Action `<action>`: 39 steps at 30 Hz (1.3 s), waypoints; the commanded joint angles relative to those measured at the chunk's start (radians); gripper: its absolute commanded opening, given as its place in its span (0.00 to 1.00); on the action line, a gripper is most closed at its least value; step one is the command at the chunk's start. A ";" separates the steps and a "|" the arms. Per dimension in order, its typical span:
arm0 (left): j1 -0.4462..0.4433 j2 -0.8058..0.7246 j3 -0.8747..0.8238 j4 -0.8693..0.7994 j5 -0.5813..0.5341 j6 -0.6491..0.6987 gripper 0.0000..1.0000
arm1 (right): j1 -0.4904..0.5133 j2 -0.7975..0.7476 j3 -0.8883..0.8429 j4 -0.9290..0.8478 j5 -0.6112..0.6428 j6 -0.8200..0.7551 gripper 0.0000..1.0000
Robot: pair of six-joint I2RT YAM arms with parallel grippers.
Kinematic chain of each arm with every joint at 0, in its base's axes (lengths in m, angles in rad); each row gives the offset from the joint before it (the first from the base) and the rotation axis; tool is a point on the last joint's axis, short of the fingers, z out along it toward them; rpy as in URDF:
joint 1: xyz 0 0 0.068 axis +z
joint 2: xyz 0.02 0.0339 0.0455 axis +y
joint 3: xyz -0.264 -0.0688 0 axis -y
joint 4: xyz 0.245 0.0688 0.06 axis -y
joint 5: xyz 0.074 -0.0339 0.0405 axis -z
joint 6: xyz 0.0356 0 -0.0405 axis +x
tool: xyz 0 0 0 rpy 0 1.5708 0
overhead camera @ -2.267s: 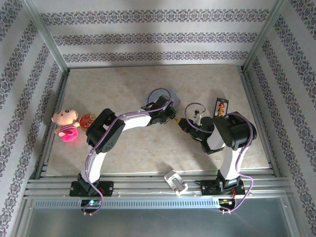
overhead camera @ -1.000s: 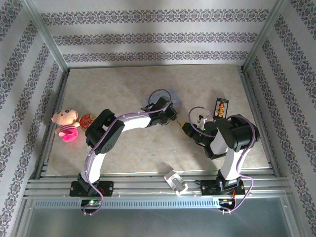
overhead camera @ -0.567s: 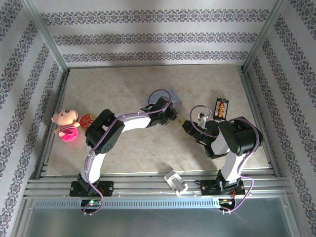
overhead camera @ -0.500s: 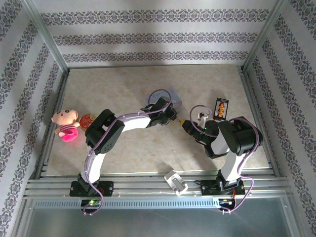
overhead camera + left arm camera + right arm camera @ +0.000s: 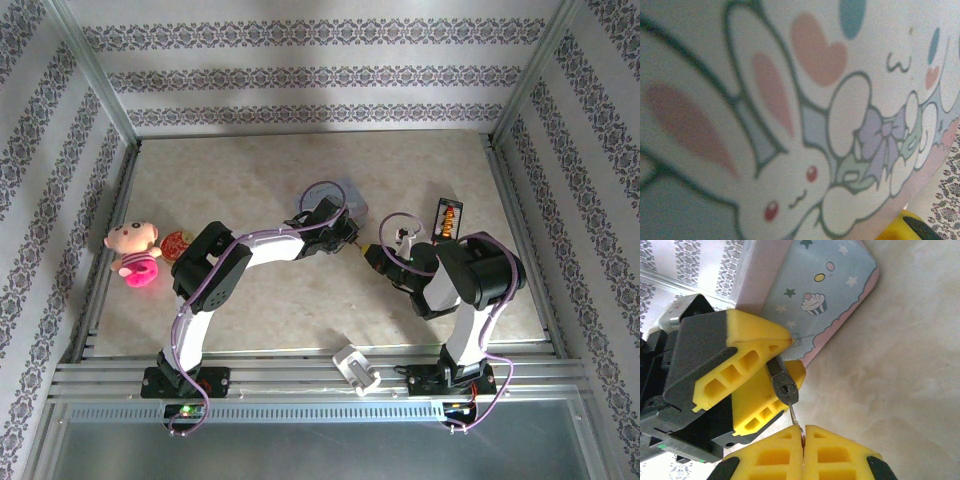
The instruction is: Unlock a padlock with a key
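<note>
Where the two arms meet near the middle of the table [image 5: 250, 170], the top camera shows the left gripper [image 5: 347, 238] and the right gripper [image 5: 371, 251] almost tip to tip, just in front of the pale blue tin [image 5: 350, 192]. The padlock and key are too small to make out from up here. A soft toy [image 5: 133, 252] lies by the left edge, and a white block [image 5: 356, 368] sits on the near rails.

The left wrist camera looks at the tin [image 5: 790, 125] from very close, its rabbit print blurred. A yellow fingertip [image 5: 907, 227] pokes in at the bottom right corner (whose, I cannot tell).

The right wrist camera is the clearest. The left gripper [image 5: 790, 357] is clamped on the padlock [image 5: 784, 385], whose keyhole end faces the right gripper [image 5: 803, 432]. That gripper's fingers are pressed together on the key [image 5: 794, 416]. The thin shaft runs up to the keyhole and its tip meets it; how deep it sits cannot be seen. The tin [image 5: 810, 295] stands just behind the padlock.
</note>
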State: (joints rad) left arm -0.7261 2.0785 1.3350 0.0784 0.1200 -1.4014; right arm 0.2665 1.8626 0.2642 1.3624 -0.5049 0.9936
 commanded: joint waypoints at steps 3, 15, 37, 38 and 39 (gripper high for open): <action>-0.009 -0.011 -0.030 0.010 0.070 -0.079 0.00 | 0.013 0.017 0.010 0.024 0.012 -0.001 0.00; -0.007 -0.008 -0.034 0.012 0.070 -0.080 0.00 | 0.013 -0.018 0.015 0.024 0.016 0.001 0.00; -0.007 0.003 -0.030 0.014 0.073 -0.082 0.00 | 0.013 -0.036 0.010 0.024 0.005 -0.003 0.00; -0.007 0.002 -0.030 0.015 0.075 -0.084 0.00 | 0.013 -0.035 0.010 0.024 0.005 -0.003 0.00; -0.007 0.003 -0.029 0.015 0.075 -0.083 0.00 | 0.013 -0.031 0.010 0.024 0.008 -0.002 0.00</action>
State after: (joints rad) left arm -0.7261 2.0747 1.3277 0.0887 0.1207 -1.4082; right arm 0.2665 1.8465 0.2665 1.3621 -0.4950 0.9936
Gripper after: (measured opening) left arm 0.303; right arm 0.041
